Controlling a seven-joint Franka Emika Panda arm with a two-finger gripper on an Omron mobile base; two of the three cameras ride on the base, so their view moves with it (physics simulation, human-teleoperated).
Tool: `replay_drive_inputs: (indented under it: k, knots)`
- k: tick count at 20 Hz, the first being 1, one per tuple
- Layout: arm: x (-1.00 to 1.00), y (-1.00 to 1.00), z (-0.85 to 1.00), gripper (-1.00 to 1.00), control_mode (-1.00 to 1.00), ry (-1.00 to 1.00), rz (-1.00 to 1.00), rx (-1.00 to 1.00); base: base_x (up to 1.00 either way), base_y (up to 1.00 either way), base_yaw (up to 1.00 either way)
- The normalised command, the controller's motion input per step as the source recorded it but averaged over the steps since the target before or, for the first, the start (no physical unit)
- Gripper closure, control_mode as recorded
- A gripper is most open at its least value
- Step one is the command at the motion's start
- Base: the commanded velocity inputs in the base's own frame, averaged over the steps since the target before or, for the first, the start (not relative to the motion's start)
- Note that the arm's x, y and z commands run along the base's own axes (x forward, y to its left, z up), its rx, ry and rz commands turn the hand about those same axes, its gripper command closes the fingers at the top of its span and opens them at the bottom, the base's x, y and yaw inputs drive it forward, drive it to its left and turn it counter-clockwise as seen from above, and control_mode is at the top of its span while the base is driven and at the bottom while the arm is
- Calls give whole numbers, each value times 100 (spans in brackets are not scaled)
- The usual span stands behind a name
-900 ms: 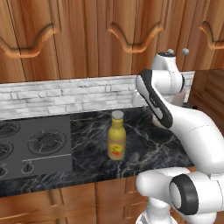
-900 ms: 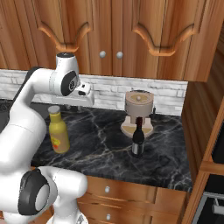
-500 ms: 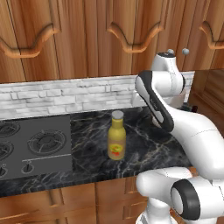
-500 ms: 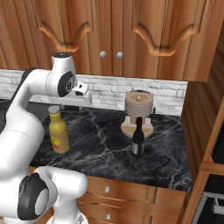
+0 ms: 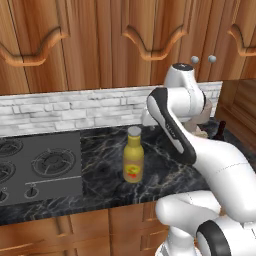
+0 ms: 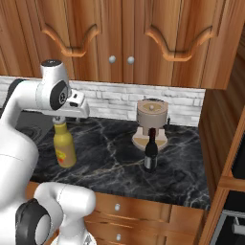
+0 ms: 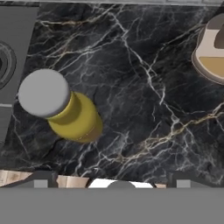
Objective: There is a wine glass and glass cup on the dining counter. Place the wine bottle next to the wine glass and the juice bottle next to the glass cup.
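A: Juice bottle [image 5: 133,160] stands upright on the stove-side counter [image 5: 165,175], beside the hob [image 5: 40,167]; your gripper's [image 7: 111,183] jaws hang spread above it, empty.

B: Probably rigid, slick, top-heavy; grip its stout body below the cap [image 7: 43,93].

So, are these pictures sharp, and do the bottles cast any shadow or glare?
Left base view: the juice bottle looks soft-edged, with a faint shadow at its base. Right base view: the wine bottle is dark, with little glare. Hand view: the marble counter is fairly crisp, evenly lit, with no strong reflections.
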Motion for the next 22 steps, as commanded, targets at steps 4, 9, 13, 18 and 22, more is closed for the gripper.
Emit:
replay_drive_inputs:
  k: [4, 9, 13, 18, 22]
  knots:
    - [-7, 35, 7, -100, -100, -1, 0, 0, 0, 0, 0]
    - [-1, 37, 12, -100, -100, 0, 0, 0, 0, 0, 0]
    - [0, 35, 13, -100, -100, 0, 0, 0, 0, 0, 0]
    - [0, 30, 3, -100, -100, 3, 0, 0, 0, 0, 0]
    - [1, 18, -4, -100, -100, 3, 0, 0, 0, 0, 0]
